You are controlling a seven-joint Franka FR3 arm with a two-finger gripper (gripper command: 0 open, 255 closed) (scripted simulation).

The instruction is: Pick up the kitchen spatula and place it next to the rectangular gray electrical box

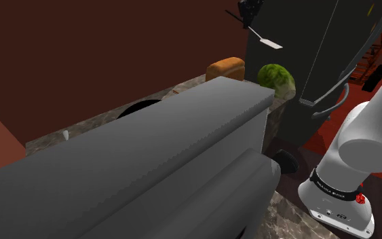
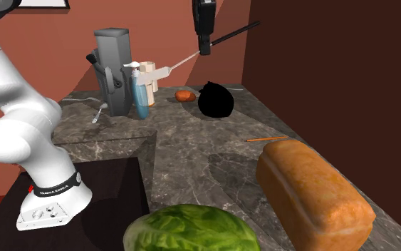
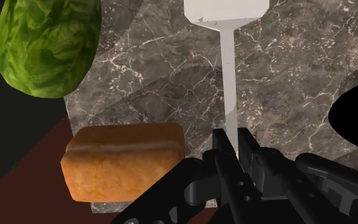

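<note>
The spatula (image 2: 164, 70) has a pale blade, a thin light shaft and a dark handle. My gripper (image 2: 205, 47) is shut on it where shaft meets handle and holds it high above the marble counter (image 2: 191, 146). In the wrist view the fingers (image 3: 222, 151) clasp the shaft (image 3: 229, 89), and the blade (image 3: 224, 9) points away from the hand. In the shoulder view the gripper (image 1: 249, 22) hangs at the top with the blade (image 1: 271, 44) slanting down. The gray electrical box (image 2: 112, 68) stands upright at the counter's far end, below and to the left of the blade.
A blue soap dispenser (image 2: 140, 91) and a spoon (image 2: 99, 114) sit by the box. Further along are a black blob (image 2: 215, 100) and a small orange item (image 2: 185, 95). A bread loaf (image 2: 309, 189) and a lettuce (image 2: 191, 228) lie near. A large gray block (image 1: 135, 163) blocks the shoulder view.
</note>
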